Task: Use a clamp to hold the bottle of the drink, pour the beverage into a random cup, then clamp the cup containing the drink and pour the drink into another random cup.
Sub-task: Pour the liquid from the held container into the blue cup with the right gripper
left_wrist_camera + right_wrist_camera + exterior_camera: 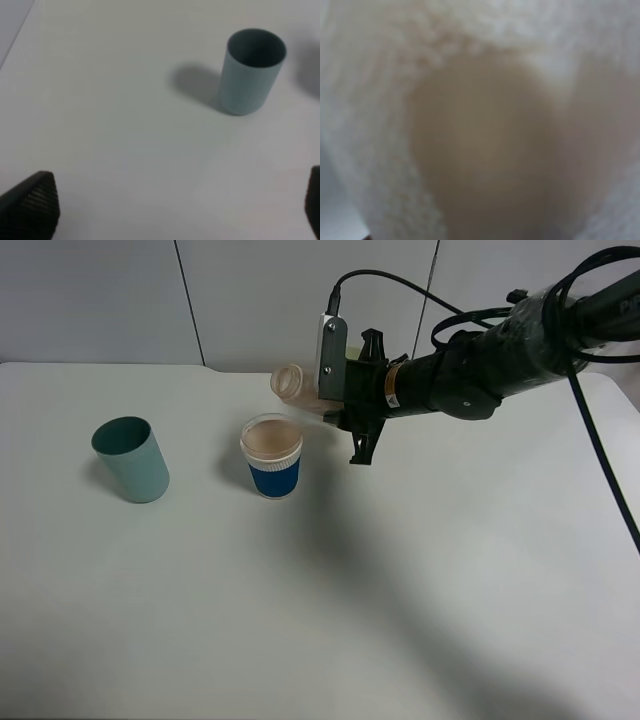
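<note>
From the high camera I see the right arm (480, 365) reaching in from the right side across the middle of the white surface (400, 620). The right fingers (334, 403) are clamped on the bottle (297, 385). The bottle is tipped over nearly onto its side, with its wide round mouth turned toward the left of that view. It hangs in the air just above and behind the rim of the short white cup with the blue band (272, 462), and I cannot tell whether the two touch. That cup stands upright near the middle of the surface, and the drink (272, 439), a light tan, shows inside it close to the clear rim. My right wrist camera gives only a blur: the bottle (480, 120) fills the whole picture as a milky white wall with a tan patch in the centre, so I get no detail of the grip from there. To the left, well apart from the blue-banded cup, a teal cup (130, 458) stands upright, and I can see nothing in it. The left wrist camera looks down on that same teal cup (250, 75). The left fingers (30, 210) are spread wide apart at the edges of the picture, holding nothing.
</note>
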### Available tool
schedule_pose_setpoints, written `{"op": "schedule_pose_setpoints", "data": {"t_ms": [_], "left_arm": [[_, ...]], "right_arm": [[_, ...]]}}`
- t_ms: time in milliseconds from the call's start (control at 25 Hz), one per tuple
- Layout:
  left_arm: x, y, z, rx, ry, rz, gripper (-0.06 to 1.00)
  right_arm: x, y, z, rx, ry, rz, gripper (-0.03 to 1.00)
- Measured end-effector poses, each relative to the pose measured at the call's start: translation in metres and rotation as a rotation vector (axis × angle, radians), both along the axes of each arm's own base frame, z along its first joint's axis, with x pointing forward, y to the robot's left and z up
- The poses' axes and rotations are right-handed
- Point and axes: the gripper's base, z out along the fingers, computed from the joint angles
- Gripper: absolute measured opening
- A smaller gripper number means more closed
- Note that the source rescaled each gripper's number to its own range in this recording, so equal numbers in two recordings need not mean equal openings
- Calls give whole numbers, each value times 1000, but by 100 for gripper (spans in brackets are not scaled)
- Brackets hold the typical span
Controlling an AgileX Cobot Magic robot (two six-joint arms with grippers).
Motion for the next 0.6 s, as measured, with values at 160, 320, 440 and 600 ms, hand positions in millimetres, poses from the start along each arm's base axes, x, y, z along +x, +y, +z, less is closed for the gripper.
{"op": "schedule_pose_setpoints", "data": {"t_ms": [160,320,440,600], "left_arm": [[0,0,0,0,0,0,100],[0,0,0,0,0,0,100],[0,0,0,0,0,0,100],[0,0,0,0,0,0,100]], "right_arm": [[-1,1,0,-15,-6,17,1],[-4,6,-1,-32,-17,52,1],[-5,7,-1,-38,-20,60,1],[-5,6,-2,-60,-19,58,1]]}}
